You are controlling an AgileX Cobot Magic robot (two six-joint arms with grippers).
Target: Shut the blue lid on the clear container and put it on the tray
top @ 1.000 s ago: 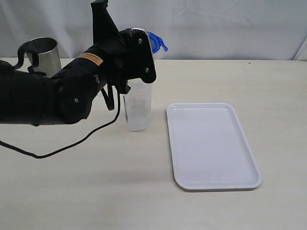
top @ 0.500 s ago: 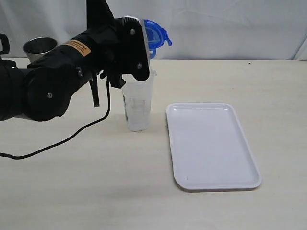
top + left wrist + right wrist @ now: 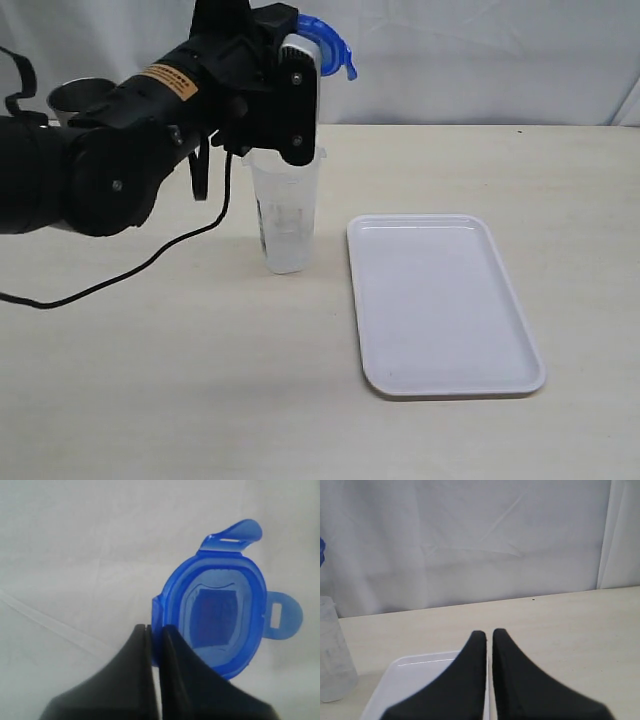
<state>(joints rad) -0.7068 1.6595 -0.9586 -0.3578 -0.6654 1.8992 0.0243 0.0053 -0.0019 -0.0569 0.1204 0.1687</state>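
blue lid (image 3: 220, 615) in left hand (image 3: 155, 628)

the left tool (image 3: 154, 631) has carried the blue lid (image 3: 334, 48) higher, and it now hangs just over the clear container (image 3: 288, 225). its arm has swung upward, uncovering the container's rim and hiding more of the steel cup (image 3: 72, 98).

The container (image 3: 288, 220) stands upright on the table (image 3: 200, 400), to the left of the tray (image 3: 440, 300), which lies flat, a gap between the two. The lid (image 3: 330, 50) hangs in the air above the container, tipped on edge, pinched at its rim by the left gripper (image 3: 152, 629). A cup (image 3: 78, 97) stands far back on the left, partly behind the left arm (image 3: 110, 170).
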